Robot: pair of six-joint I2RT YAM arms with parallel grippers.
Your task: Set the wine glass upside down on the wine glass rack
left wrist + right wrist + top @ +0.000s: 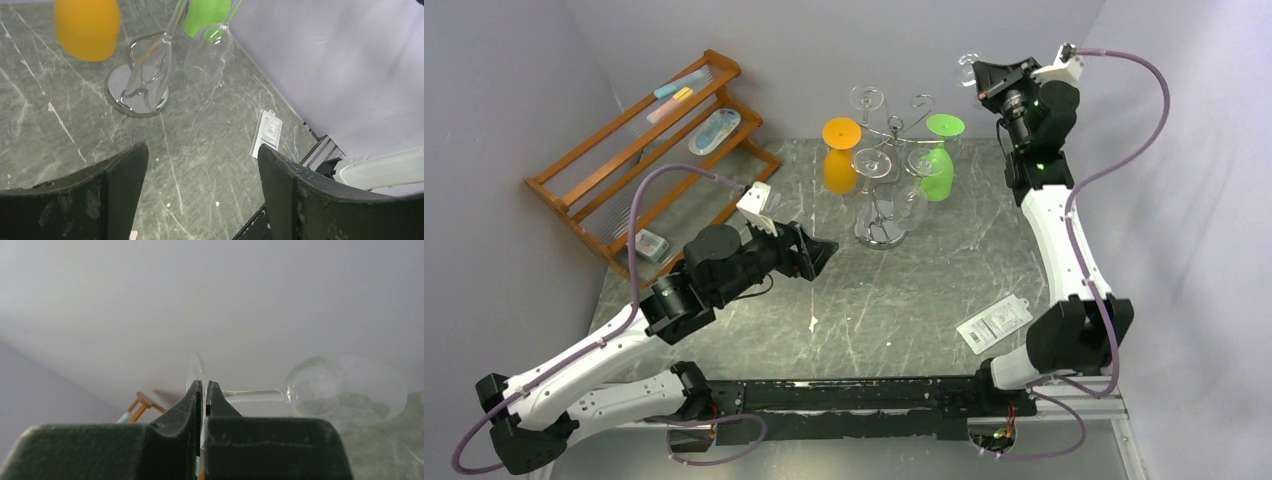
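Table was grey-green, marble-patterned with white veining. Wine glass rack was silver chrome. Noted one orange glass, one green glass; wine glass was clear. Shelf was orange-brown. Cables were purple.

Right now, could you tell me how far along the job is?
Done: orange glass and green glass hang inverted on the wine glass rack. In hand: the right gripper pinches a clear wine glass by its foot, near the rack. Remaining: hanging it. The left gripper is open, empty.
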